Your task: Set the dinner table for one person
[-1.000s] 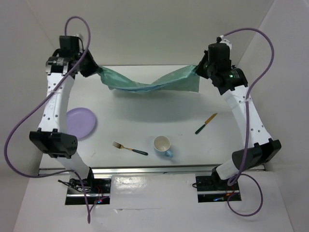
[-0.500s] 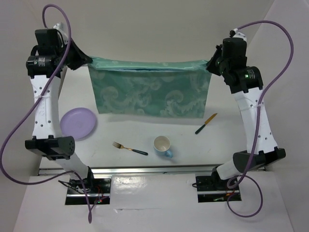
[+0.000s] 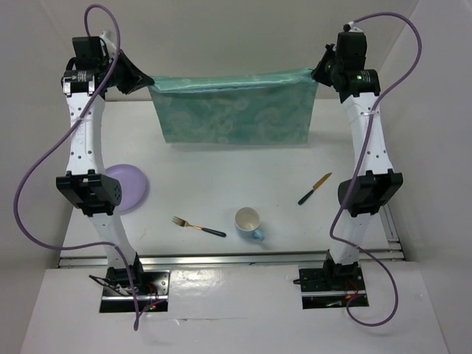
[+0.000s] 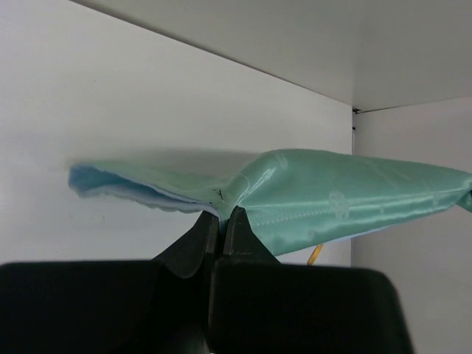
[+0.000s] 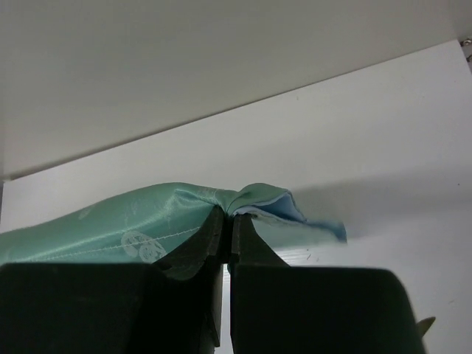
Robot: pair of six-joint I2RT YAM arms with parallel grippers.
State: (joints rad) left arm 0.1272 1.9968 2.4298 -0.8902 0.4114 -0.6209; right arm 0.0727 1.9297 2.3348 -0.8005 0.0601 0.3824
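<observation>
A teal-green patterned cloth [image 3: 232,110] hangs stretched in the air over the far part of the white dinner table [image 3: 221,169]. My left gripper [image 3: 146,78] is shut on its upper left corner, and my right gripper [image 3: 316,74] is shut on its upper right corner. In the left wrist view the cloth [image 4: 310,195] runs off to the right from the pinched jaws [image 4: 222,214]. In the right wrist view the cloth [image 5: 118,221] runs off to the left from the closed jaws [image 5: 227,214]. The cloth's lower edge hangs above the table.
On the table lie a lilac plate [image 3: 125,186] at the left, a fork [image 3: 198,226] with a dark handle, a white-and-blue mug [image 3: 249,223] near the front, and a knife [image 3: 314,189] at the right. A metal rail [image 3: 228,259] runs along the near edge.
Both arms have moved toward the far side and spread apart, pulling the sagging cloth taut. In the last half second both grippers came inward and the cloth hangs shorter in view.
</observation>
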